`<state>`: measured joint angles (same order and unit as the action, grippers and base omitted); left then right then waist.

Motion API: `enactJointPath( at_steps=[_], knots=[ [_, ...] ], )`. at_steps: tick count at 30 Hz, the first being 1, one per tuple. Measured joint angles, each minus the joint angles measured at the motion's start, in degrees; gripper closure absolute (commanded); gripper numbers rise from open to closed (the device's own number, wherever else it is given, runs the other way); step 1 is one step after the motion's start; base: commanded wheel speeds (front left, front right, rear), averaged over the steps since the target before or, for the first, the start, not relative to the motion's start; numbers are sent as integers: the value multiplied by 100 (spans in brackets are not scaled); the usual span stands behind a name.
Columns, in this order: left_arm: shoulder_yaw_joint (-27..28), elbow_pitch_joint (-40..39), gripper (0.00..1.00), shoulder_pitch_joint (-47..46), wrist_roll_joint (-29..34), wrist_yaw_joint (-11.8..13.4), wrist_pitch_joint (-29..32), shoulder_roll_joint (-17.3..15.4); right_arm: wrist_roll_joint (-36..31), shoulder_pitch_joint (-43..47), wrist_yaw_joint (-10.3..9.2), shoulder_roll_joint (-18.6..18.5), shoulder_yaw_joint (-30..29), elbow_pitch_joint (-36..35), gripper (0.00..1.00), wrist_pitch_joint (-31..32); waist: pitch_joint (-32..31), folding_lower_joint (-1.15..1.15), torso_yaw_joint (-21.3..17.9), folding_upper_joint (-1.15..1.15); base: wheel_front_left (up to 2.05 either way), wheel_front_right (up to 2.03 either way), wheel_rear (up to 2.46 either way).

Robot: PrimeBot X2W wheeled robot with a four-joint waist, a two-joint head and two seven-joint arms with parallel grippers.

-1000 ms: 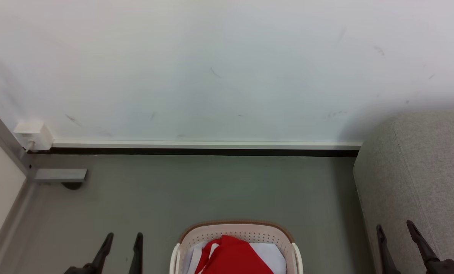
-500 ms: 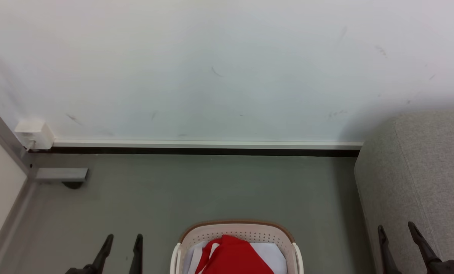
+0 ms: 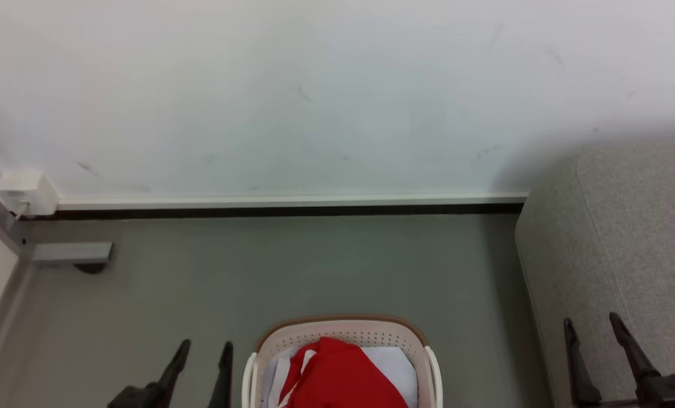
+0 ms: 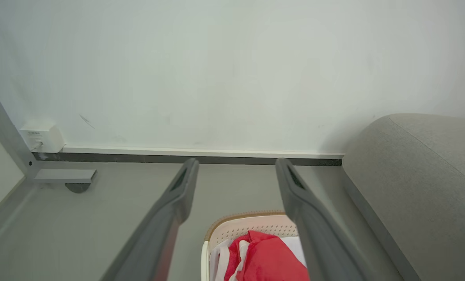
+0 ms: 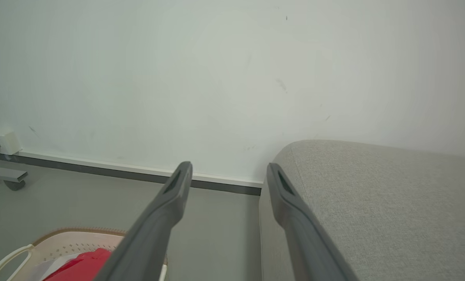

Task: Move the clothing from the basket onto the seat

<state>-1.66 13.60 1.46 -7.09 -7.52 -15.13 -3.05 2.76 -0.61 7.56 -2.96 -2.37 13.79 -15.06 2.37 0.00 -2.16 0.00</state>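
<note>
The cream basket [image 3: 343,339] with a brown rim stands on the grey floor at the bottom centre of the head view. Red clothing [image 3: 337,377] with white trim lies bunched inside it on a white sheet [image 3: 391,365]. My left gripper [image 3: 206,345] is open just left of the basket, with nothing between its fingers. My right gripper [image 3: 590,319] is open and empty over the front edge of the grey seat [image 3: 626,238]. The left wrist view looks past the open left gripper [image 4: 237,162] at basket [image 4: 248,226], clothing [image 4: 271,259] and seat [image 4: 419,187]. In the right wrist view the open right gripper [image 5: 229,166] frames the seat's [image 5: 373,195] corner, with basket [image 5: 72,238] and clothing [image 5: 80,265] at the lower left.
A white wall [image 3: 337,102] with a dark skirting strip closes off the far side. At the left stand a white socket box [image 3: 23,190] and a grey metal foot on a castor [image 3: 71,253] belonging to a frame. Grey floor [image 3: 315,266] lies between wall and basket.
The head camera has moved, sliding the whole scene slightly up and left. My left gripper has edged right, closer to the basket. Both grippers stay open.
</note>
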Motion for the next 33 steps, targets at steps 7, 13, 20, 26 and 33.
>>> enactJointPath(
  at_steps=[7, 13, 20, 26, 33],
  knots=[
    [-488, 567, 0, -747, -5, -1, 0, -82, -24, -358, 0, 0, -21, -201, 0, -12, 515, 0, -148, 0, 0, 0, 0],
    [-1004, 1404, 0, -1744, -5, -1, 60, -148, -52, -861, 0, 3, 24, -412, 0, -12, 1176, 0, -299, 0, 0, 0, 0],
    [-1608, 2409, 0, -2798, -5, -1, 716, -209, -77, -1387, 0, -1, 83, -671, 0, -12, 2023, 1, -507, 0, 0, 0, 0],
    [-2079, 3132, 0, -3345, -168, -1, 1192, -225, -74, -1697, 0, 0, 167, -835, 0, -12, 2670, 2, -681, 0, 0, 0, 0],
    [-2488, 3662, 0, -3779, -497, -1, 1481, -210, -60, -1862, 0, 2, 227, -913, 0, -12, 3229, 1, -811, 0, 0, 0, 0]
  ],
)
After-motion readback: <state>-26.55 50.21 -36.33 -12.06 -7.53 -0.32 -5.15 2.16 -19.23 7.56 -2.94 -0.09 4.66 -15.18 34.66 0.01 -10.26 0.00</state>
